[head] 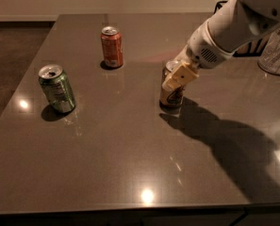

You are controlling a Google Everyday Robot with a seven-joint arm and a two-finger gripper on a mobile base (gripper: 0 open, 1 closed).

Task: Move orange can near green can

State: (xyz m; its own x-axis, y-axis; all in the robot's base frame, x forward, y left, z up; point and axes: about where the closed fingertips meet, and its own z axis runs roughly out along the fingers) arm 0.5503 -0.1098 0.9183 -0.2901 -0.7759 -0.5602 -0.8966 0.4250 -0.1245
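The orange can (172, 97), golden tan with a dark-outlined pale emblem, stands upright right of the table's middle. My gripper (171, 78) reaches in from the upper right on a white arm (234, 27) and sits at the can's upper part; its tan tip lies across the can's front and hides part of the silver top. The green can (57, 89) stands upright near the table's left side, far left of the orange can, with an open silver top.
A salmon-orange can (111, 46) stands at the back, between the two. A clear glass vessel (276, 55) and a dark wire rack (250, 45) sit at the far right. The grey table (130, 164) ends at the left and front edges.
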